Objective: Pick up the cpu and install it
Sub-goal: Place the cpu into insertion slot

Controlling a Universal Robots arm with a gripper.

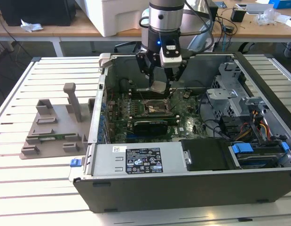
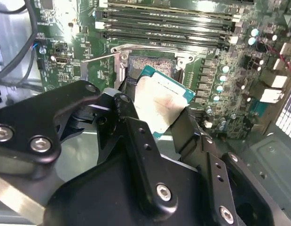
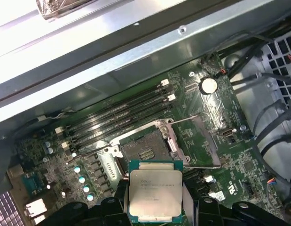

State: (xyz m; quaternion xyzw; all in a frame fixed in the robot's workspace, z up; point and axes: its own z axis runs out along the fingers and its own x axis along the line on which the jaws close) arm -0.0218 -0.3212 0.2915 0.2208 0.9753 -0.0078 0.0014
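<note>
Gripper [image 1: 160, 81] | I am clamping the cpu [image 3: 154, 195] by opposite edges | I am hovering it over the open socket [image 3: 146, 149], apart | exterior view: upper centre of frame

A robot arm [image 1: 166, 14] with a round, silver-grey metal wrist segment banded in black. A small blue light [image 1: 158, 43] glows on the black collar beneath it, and a white boxy module [image 1: 171, 51] is mounted alongside. Thick black cables [image 1: 204, 21] loop off the segment. The gripper [image 1: 159, 84] is matte black (built of flat, hinged link bars). In the second wrist view, those bars carry silver socket-head screws [image 2: 164, 192] and small round holes.
</note>
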